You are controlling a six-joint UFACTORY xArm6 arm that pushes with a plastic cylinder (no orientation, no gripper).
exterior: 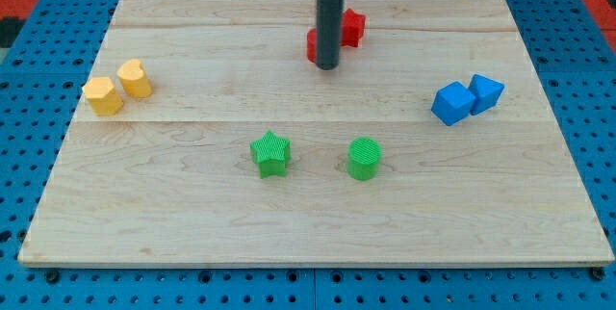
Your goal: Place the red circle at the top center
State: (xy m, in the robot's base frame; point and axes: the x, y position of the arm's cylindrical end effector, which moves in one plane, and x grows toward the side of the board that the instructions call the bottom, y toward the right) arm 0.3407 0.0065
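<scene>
Our dark rod's tip [327, 65]: clawless, nothing gripped, touching red round plastic block [313, 44], mostly hidden behind rod. Red star-like block [352, 27] beside it. Step: final nudging. Next, we judge: short push toward wooden board [192, 175] top edge.

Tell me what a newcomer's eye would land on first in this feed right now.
First the dark rod near the view's top centre, my tip down on the board, partly hiding a red block whose shape I cannot tell; a second red block sits just right of the rod. After that, the colour pairs: two yellow blocks at the left, two blue blocks at the right, and a green star beside a green cylinder lower centre.
</scene>
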